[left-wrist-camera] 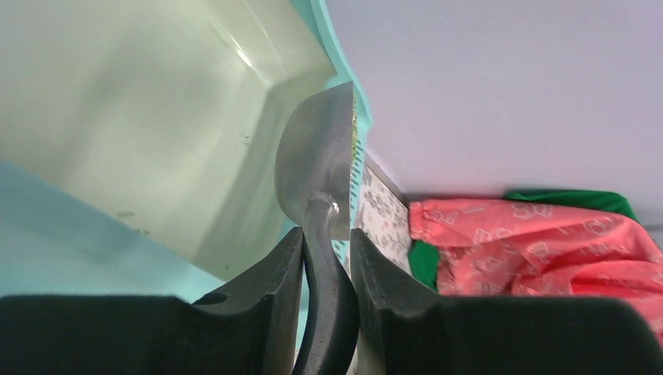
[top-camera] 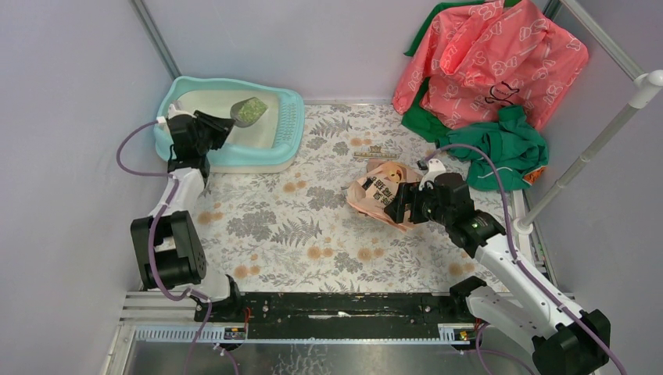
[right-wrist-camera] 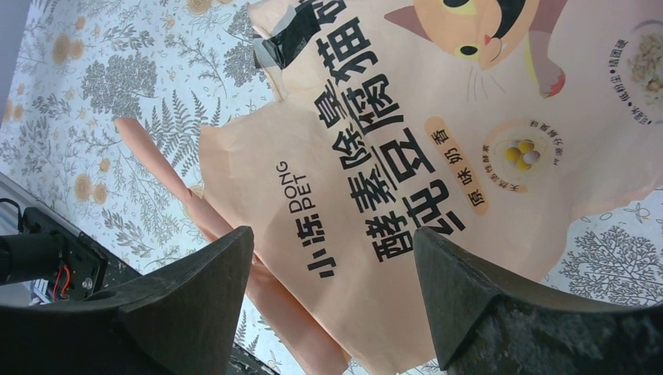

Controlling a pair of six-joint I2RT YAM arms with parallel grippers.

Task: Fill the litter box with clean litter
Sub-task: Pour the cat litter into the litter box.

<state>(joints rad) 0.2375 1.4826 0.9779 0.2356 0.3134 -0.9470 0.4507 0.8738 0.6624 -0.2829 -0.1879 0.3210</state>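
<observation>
Overhead: left gripper [top-camera: 221, 125] pinches grey scoop [top-camera: 238, 108], clean litter [top-camera: 252, 112] heaped inside, above litter box [top-camera: 291, 125] far-left. Left wrist: fingers [left-wrist-camera: 266, 297] narrow on scoop handle [left-wrist-camera: 324, 312]. Right wrist: right gripper [right-wrist-camera: 332, 258] spread wide over printed bag [right-wrist-camera: 375, 156], gripping nothing.

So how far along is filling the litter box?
Early days. Done: almost nothing; the box holds only specks. In hand: the left gripper grips the scoop, loaded with green litter, over the box. The right gripper is open above the bag. Left: tip this load, then probably many more.
</observation>
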